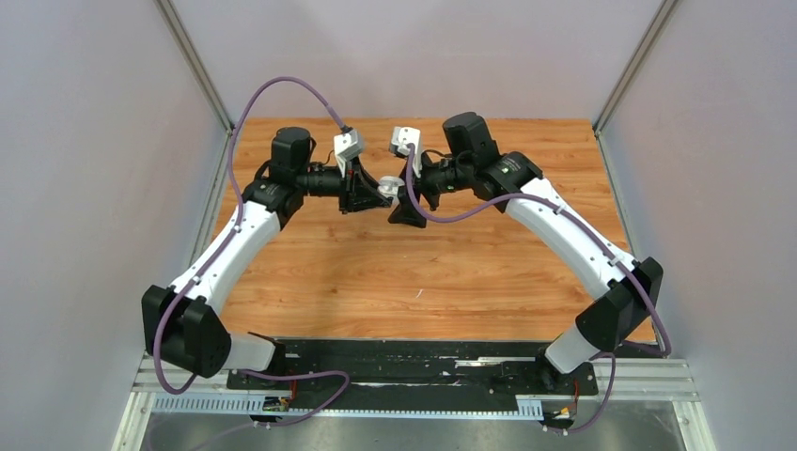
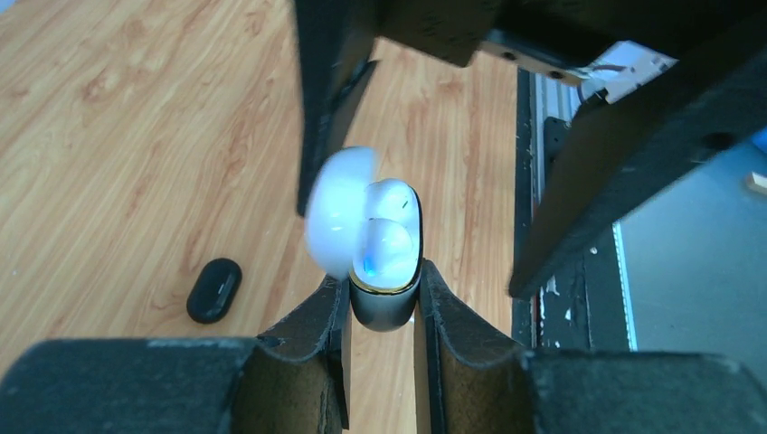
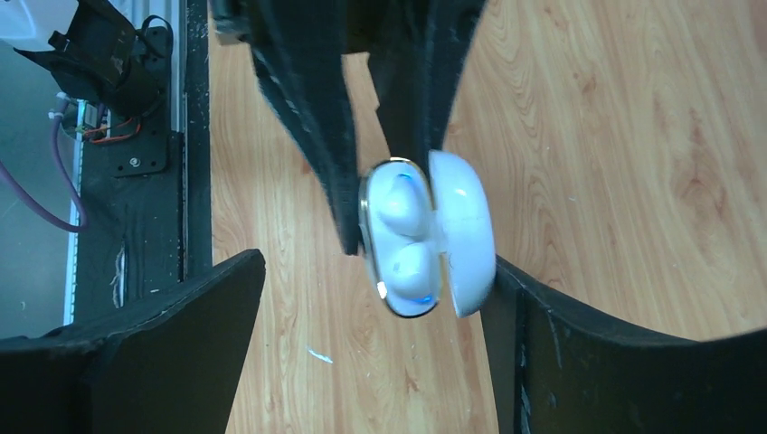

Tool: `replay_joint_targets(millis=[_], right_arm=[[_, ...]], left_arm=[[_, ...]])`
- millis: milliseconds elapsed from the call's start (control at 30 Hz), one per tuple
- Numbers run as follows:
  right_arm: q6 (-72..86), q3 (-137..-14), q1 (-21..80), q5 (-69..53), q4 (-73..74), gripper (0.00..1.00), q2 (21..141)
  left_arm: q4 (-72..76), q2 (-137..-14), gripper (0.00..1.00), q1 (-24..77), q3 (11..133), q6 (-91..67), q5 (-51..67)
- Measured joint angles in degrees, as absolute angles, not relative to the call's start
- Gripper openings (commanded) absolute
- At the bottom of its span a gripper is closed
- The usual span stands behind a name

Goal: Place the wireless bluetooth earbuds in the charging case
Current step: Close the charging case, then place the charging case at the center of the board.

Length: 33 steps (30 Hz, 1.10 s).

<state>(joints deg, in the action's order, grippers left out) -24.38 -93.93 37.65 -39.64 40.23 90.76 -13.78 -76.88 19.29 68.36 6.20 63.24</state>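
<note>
Earbuds (image 2: 389,228) sit in case (image 2: 383,312) (left pincer (image 2: 384,282) grips).

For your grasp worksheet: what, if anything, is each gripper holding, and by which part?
The left gripper clamps the charging case by its dark lower body; the right gripper, open, holds nothing.

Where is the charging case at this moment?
The charging case sits clamped in the left gripper, over the far middle of the table in the top view, with the open right gripper close by.

White earbuds (image 2: 391,233), white-lidded charging case (image 2: 338,213) (gold rim), wood-grain table (image 2: 136,136).
</note>
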Motion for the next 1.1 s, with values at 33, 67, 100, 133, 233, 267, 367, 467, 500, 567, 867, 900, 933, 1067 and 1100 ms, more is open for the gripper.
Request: replay_joint_targets(millis=[33,67,100,133,233,267,367,467,500,567,867,900,933,1067,1100], right_arm=[[-24.8,-94.1,37.8,-39.7,40.2,0.83,90.5],[-25.4,-94.1,37.8,-39.6,40.1,0.83,90.0],[-26.2,-94.1,37.9,-39.7,40.1,0.82,89.3],[-27.0,-94.0,38.0,-39.1,40.1,0.82,88.7],[-29.4,-92.8,38.0,-36.7,39.7,0.81,87.0],[-30.0,-92.4,38.0,-36.1,39.4,0.82,86.7],[-30.1,-89.7,38.1,-32.7,37.1,0.87,85.1],[-28.2,-86.7,36.8,-29.9,37.3,0.95,83.1],[-27.2,-85.8,36.2,-29.2,37.4,0.99,82.5],[-24.7,-84.5,33.9,-27.5,37.5,1.00,81.5],[-18.2,-76.3,28.3,-15.6,39.1,1.00,77.2],[-17.3,-75.6,28.3,-14.2,39.4,1.00,77.0],[-16.5,-75.0,28.3,-13.0,39.6,1.00,76.9],[-13.3,-73.9,28.3,-9.0,39.7,1.00,76.5],[-12.4,-73.9,28.3,-8.1,39.5,1.00,76.4]], left_arm=[[-14.0,-77.5,0.00,19.3,68.8,5.0,62.2],[-13.9,-78.1,0.00,19.3,69.1,3.8,61.3],[-13.6,-78.8,0.00,19.2,69.4,2.1,60.2],[-12.8,-79.6,0.00,19.0,69.6,0.0,60.2],[-8.6,-80.8,0.00,19.1,69.6,-8.1,60.3],[-7.3,-81.0,0.00,19.0,69.5,-10.5,60.4],[-4.6,-81.9,0.00,18.7,68.9,-15.3,60.4],[-6.0,-84.4,0.00,17.4,68.8,-15.9,56.6],[-6.5,-85.2,0.00,17.0,68.4,-15.9,55.7],[-7.9,-87.9,0.00,16.1,66.2,-16.3,53.4],[-13.2,-101.2,0.07,15.6,60.9,-18.1,46.6],[-13.5,-102.2,0.15,15.6,61.3,-18.2,46.3],[-14.0,-103.6,0.19,15.6,62.0,-18.4,46.1],[-15.4,-109.3,0.51,15.6,65.2,-19.1,45.3],[-15.7,-110.3,0.62,15.6,65.8,-19.0,44.6]])
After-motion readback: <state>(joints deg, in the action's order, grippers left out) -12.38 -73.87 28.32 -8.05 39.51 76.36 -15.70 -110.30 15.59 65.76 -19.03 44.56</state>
